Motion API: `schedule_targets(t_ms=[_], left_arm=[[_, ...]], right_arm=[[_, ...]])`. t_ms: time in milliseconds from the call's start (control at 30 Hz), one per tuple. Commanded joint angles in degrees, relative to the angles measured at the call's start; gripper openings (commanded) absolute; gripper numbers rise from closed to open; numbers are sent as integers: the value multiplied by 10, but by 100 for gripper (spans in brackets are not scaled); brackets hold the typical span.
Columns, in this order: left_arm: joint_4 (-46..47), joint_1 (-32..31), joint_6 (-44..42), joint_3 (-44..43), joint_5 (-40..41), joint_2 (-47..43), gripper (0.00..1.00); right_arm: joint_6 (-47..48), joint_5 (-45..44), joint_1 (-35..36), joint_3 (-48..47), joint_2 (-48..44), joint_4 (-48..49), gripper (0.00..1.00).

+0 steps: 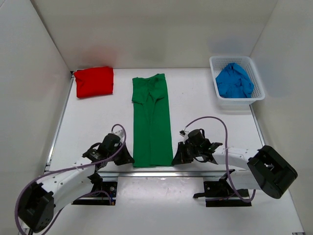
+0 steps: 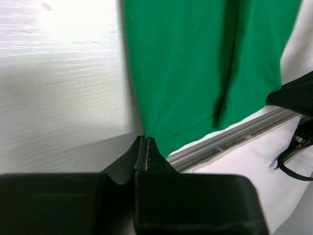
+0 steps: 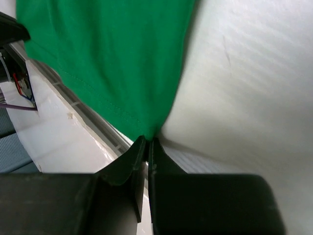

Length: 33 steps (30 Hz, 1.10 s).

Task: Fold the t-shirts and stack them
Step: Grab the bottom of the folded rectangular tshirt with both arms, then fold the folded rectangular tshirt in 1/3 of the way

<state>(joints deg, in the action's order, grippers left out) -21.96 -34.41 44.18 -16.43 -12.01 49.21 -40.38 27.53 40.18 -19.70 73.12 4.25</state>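
Observation:
The green t-shirt (image 1: 151,122) lies down the middle of the table as a long narrow strip, its hem at the near edge. My left gripper (image 1: 128,160) is shut on the near left corner of the hem, and the wrist view shows its tips (image 2: 145,138) pinched together at the green cloth (image 2: 195,63). On the near right corner my right gripper (image 1: 176,160) is shut, with green cloth (image 3: 112,54) running into its tips (image 3: 148,138). A folded red t-shirt (image 1: 94,81) sits at the back left. The blue t-shirt (image 1: 234,81) lies crumpled in the basket.
The white lattice basket (image 1: 230,58) stands at the back right. A metal rail (image 1: 156,172) runs along the table's near edge just in front of the green hem. White walls close in the table on the left, back and right.

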Motion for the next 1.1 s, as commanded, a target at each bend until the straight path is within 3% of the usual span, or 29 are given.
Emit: schedule_targets(t_ms=[0, 167, 400, 600, 700, 800, 867, 933, 967, 1000, 1033, 1067], left_arm=[[-46, 12, -15, 11, -7, -46, 0], [-31, -26, -2, 25, -22, -35, 0], [-23, -7, -15, -10, -54, -2, 0], [-24, 96, -51, -170, -110, 89, 0], [-5, 174, -79, -254, -123, 183, 0], [31, 219, -94, -327, -130, 271, 0], [46, 233, -103, -409, -120, 376, 0], [64, 239, -103, -479, -123, 457, 20], [64, 241, -103, -527, -125, 509, 37], [61, 247, -104, -571, -138, 552, 40], [55, 253, -102, -586, -147, 570, 42], [55, 257, -102, -612, -153, 597, 51]], right_arm=[[18, 13, -7, 19, -41, -42, 0], [11, 37, 7, 25, -62, -67, 0], [35, 77, -5, -24, -34, -95, 0], [128, 106, -72, -201, 39, -214, 0], [163, 121, -127, -324, 103, -251, 0], [202, 133, -183, -413, 199, -265, 0], [227, 133, -210, -512, 267, -281, 0], [237, 124, -240, -592, 334, -292, 3], [236, 116, -244, -647, 378, -303, 20], [231, 111, -254, -686, 410, -304, 30], [235, 104, -260, -709, 436, -313, 31], [237, 90, -263, -736, 444, -321, 32]])
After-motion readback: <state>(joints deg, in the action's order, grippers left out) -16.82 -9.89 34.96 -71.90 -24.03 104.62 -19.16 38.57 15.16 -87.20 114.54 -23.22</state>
